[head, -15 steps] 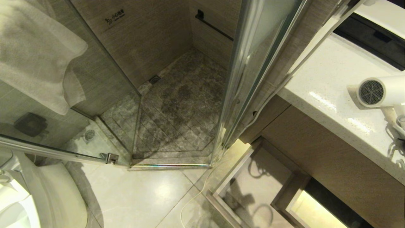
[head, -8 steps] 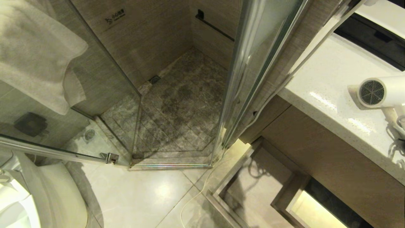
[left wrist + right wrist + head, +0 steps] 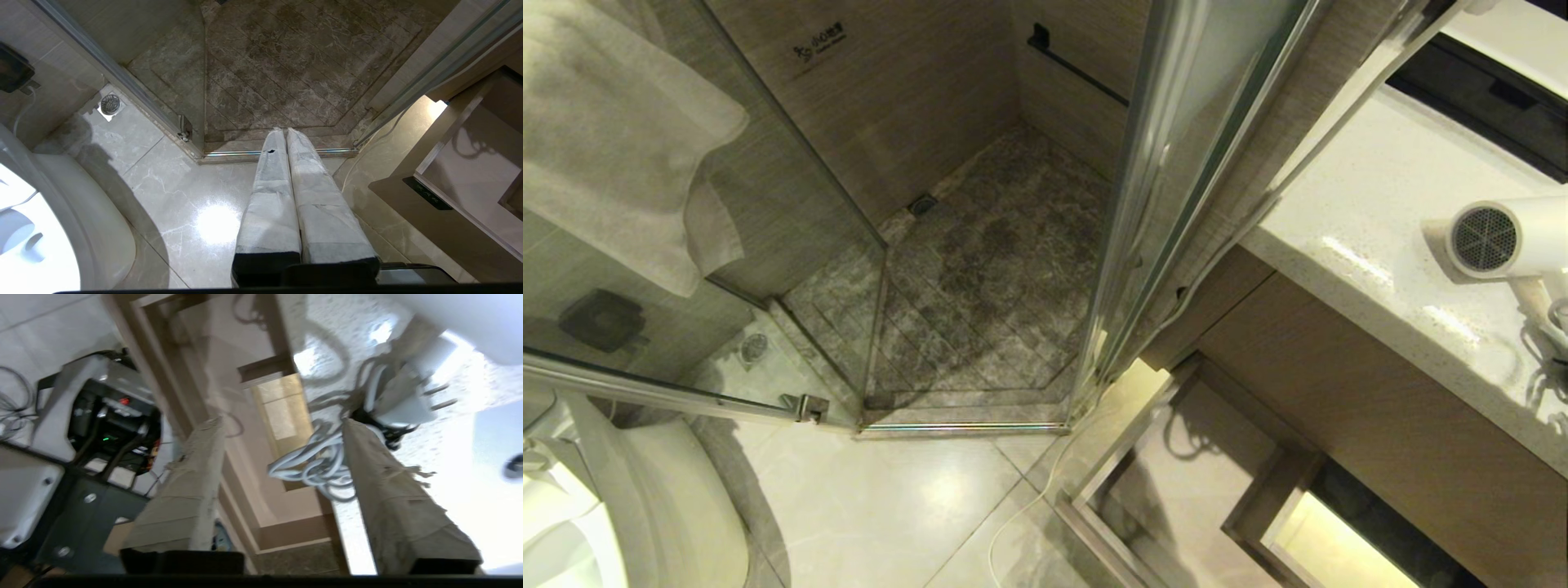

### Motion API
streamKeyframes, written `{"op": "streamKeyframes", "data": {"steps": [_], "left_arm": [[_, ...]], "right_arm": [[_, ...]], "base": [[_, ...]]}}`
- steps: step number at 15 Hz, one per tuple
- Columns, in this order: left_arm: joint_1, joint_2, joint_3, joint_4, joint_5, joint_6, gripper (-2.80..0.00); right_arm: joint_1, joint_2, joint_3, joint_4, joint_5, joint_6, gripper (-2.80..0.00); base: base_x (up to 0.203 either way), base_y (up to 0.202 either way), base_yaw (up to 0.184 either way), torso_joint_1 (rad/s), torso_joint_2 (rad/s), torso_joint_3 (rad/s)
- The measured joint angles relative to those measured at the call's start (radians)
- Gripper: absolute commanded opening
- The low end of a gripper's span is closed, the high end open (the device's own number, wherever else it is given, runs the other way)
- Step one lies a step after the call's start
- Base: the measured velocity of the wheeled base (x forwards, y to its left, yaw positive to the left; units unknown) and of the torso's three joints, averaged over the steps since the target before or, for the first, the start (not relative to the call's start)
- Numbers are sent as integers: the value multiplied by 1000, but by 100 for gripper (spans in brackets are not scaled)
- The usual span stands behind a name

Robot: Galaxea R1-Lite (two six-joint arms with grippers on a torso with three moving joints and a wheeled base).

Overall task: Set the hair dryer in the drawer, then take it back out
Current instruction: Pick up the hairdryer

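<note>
One hair dryer point(image 3: 1515, 237) lies on our counter point(image 3: 1372, 212) at 3 o'clock, cut off by the frame, its cord point(image 3: 322, 465) tangled. One drawer point(image 3: 1176, 482) stands open at 5 o'clock, partly cropped. Our right gripper point(image 3: 282, 424) gapes wide, gripping nothing; our left gripper point(image 3: 284, 132) is closed over the floor point(image 3: 184, 204).

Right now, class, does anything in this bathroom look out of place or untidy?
Yes. The hair dryer lies on the white countertop, its cord in a loose tangle near the edge, while the drawer below stands open.
</note>
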Motion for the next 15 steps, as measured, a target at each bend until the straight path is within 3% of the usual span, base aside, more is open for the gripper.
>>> {"op": "streamKeyframes", "data": {"steps": [6, 11, 15], "left_arm": [[0, 0, 0, 0, 0, 0, -280], [0, 0, 0, 0, 0, 0, -280], [0, 0, 0, 0, 0, 0, -280]], "right_arm": [[-24, 74, 49, -36, -378, -70, 0], [-103, 75, 99, -63, -400, -89, 0], [-127, 80, 145, -69, -393, -2, 0]], "base": [[0, 0, 0, 0, 0, 0], [0, 0, 0, 0, 0, 0], [0, 0, 0, 0, 0, 0]]}}
